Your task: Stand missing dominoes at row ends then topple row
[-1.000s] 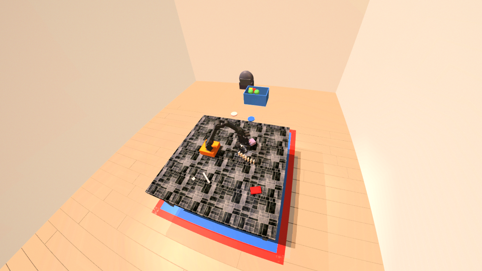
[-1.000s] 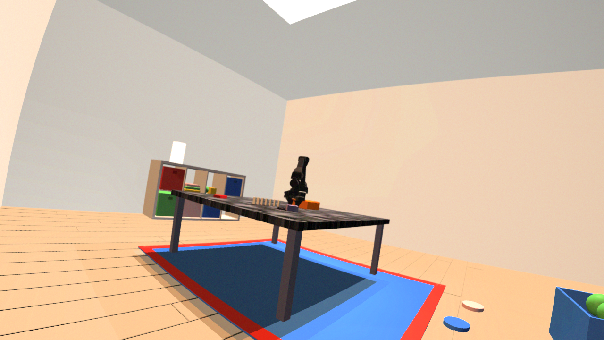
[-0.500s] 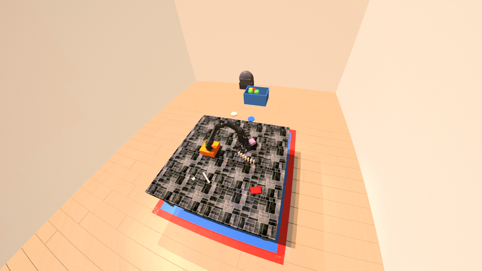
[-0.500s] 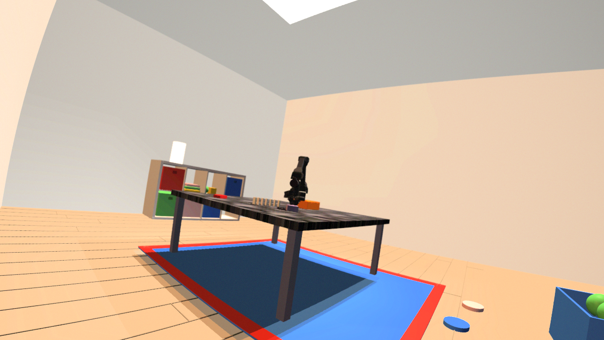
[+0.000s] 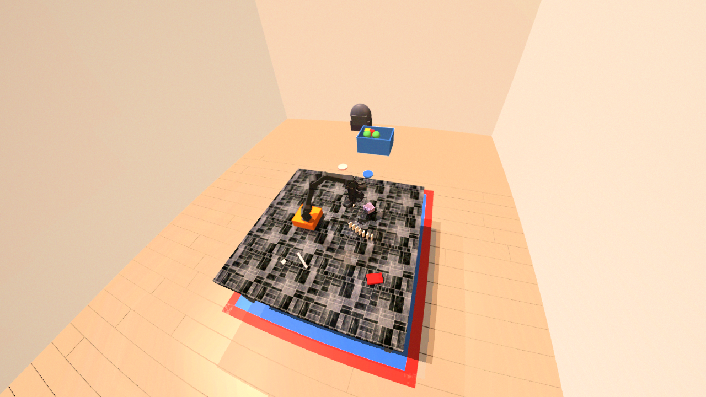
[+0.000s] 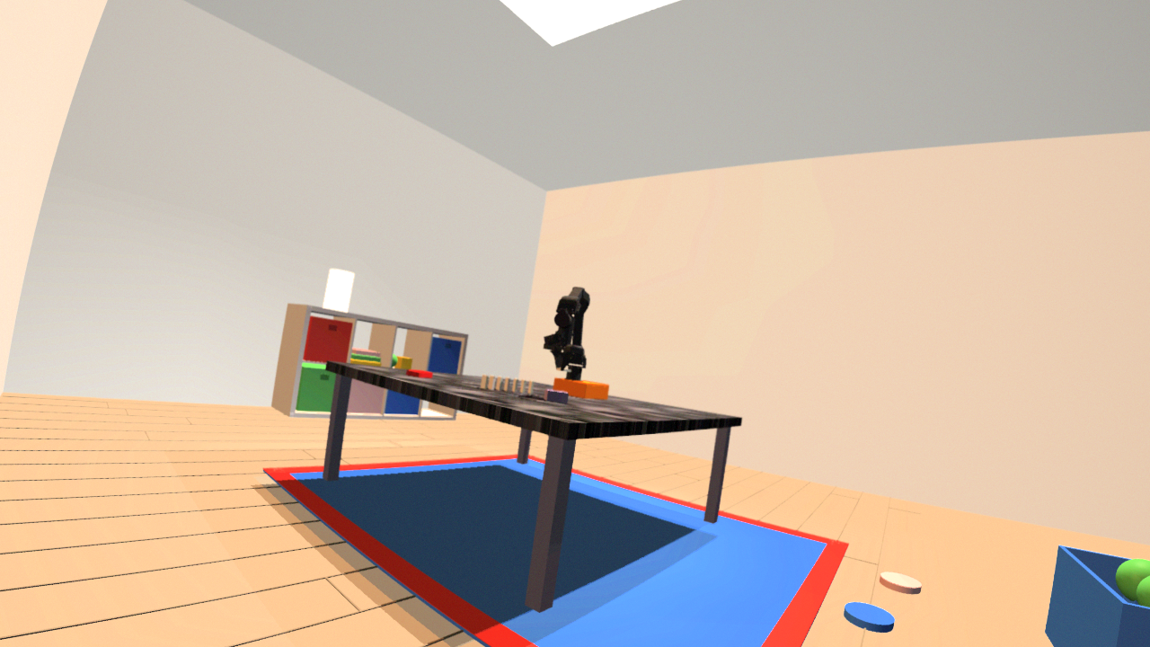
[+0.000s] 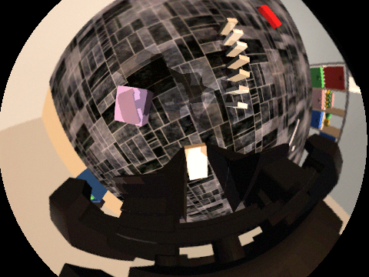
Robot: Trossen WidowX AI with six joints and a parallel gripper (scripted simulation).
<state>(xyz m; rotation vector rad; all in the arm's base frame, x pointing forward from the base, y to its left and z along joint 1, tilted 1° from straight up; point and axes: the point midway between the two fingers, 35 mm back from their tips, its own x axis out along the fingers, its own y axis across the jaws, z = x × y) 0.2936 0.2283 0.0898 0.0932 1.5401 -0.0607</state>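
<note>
Beige and gray walls and a pale wood floor surround a tabletop (image 5: 340, 296) (image 6: 643, 410) patterned in black and gray. A black arm (image 5: 311, 189) (image 6: 580, 309) rises from an orange base (image 5: 298, 221) (image 6: 595, 390). Its gripper (image 5: 353, 203) (image 7: 195, 149) is closed around one cream domino (image 7: 197, 163), held above the tabletop. Seven more dominoes (image 5: 360, 231) (image 6: 506, 385) (image 7: 238, 61) stand in an evenly spaced row, apart from the gripper. Near them sits a pink block (image 5: 368, 208) (image 6: 556, 395) (image 7: 131, 105); farther off, a flat red block (image 5: 374, 278) (image 6: 419, 373) (image 7: 270, 16).
</note>
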